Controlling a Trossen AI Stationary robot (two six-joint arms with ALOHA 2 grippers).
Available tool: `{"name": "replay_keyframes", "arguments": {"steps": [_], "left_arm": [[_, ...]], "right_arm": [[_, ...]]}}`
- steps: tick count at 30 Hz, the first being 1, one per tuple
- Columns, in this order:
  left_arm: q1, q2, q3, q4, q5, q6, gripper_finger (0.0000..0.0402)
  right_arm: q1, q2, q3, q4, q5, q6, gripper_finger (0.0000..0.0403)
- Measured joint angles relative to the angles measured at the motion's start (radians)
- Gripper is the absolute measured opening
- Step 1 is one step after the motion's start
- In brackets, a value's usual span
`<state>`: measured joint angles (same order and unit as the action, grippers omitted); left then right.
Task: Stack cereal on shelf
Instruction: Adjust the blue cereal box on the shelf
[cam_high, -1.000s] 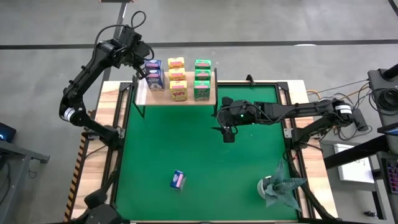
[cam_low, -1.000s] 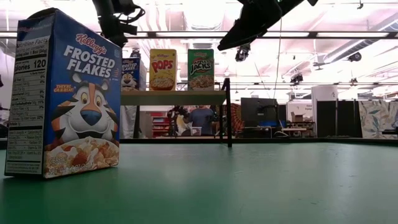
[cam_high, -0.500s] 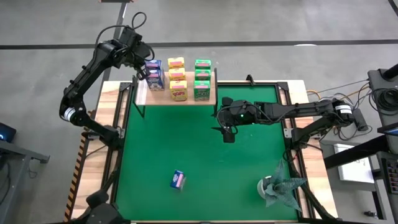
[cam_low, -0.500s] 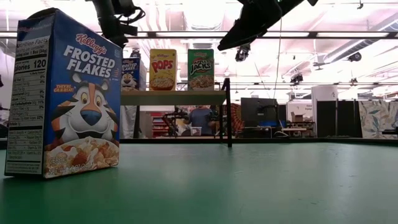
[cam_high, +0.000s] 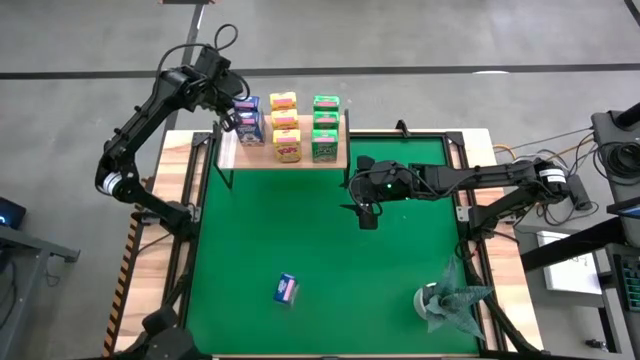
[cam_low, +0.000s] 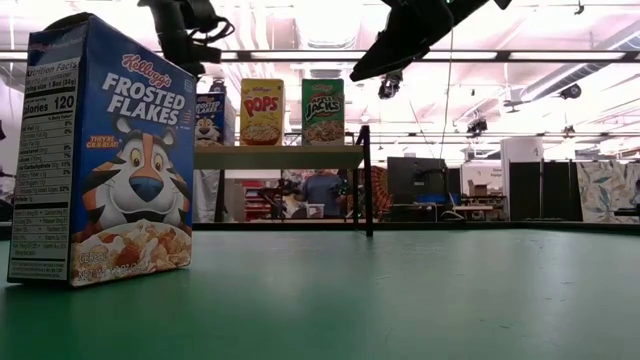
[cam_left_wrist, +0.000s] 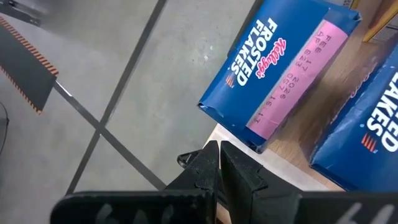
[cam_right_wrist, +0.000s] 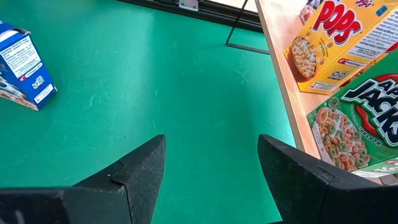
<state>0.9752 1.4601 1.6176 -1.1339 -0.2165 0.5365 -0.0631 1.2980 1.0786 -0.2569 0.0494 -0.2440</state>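
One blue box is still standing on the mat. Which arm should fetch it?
Right, probably. The right gripper hangs open over the mat, nearer the blue box; the left gripper is shut, up at the shelf.

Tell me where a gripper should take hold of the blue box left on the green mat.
The blue cereal box stands upright and alone on the mat. Probably best to come straight down and close across its two narrow sides near the top. The open right gripper is nearer.
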Motion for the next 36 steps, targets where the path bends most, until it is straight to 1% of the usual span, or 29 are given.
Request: {"name": "replay_keyframes", "arguments": {"steps": [3, 8, 18, 22, 26, 27, 29, 34, 36], "left_arm": [[0.0, -0.002, 0.0, 0.0, 0.003, 0.0, 0.0], [0.0, -0.007, 0.0, 0.0, 0.068, -0.001, 0.0], [0.0, -0.019, 0.0, -0.015, 0.067, -0.004, 0.0], [0.0, -0.027, 0.0, -0.014, 0.014, -0.005, 0.0], [0.0, -0.041, 0.02, -0.005, 0.024, -0.021, 0.0], [0.0, -0.045, 0.028, -0.002, 0.039, -0.03, 0.0], [0.0, -0.055, 0.037, -0.002, 0.11, -0.034, 0.0], [-0.001, -0.083, 0.037, -0.017, 0.371, -0.023, 0.0], [-0.002, -0.084, 0.037, -0.019, 0.406, -0.022, 0.0]], "right_arm": [[0.0, 0.0, 0.0, 0.0, 0.0, 0.0, 0.0244], [0.0, 0.0, 0.0, 0.0, 0.0, 0.0, 0.0244], [0.0, 0.0, 0.0, 0.0, 0.0, 0.0, 0.0244], [0.0, 0.0, 0.0, 0.0, 0.0, 0.0, 0.0244], [0.0, 0.0, 0.0, 0.0, 0.0, 0.0, 0.0244], [0.0, 0.0, 0.0, 0.0, 0.0, 0.0, 0.0244], [0.0, 0.0, 0.0, 0.0, 0.0, 0.0, 0.0244], [0.0, 0.0, 0.0, 0.0, 0.0, -0.001, 0.0244], [0.0, 0.0, 0.0, 0.0, 0.0, -0.002, 0.0244]]}}
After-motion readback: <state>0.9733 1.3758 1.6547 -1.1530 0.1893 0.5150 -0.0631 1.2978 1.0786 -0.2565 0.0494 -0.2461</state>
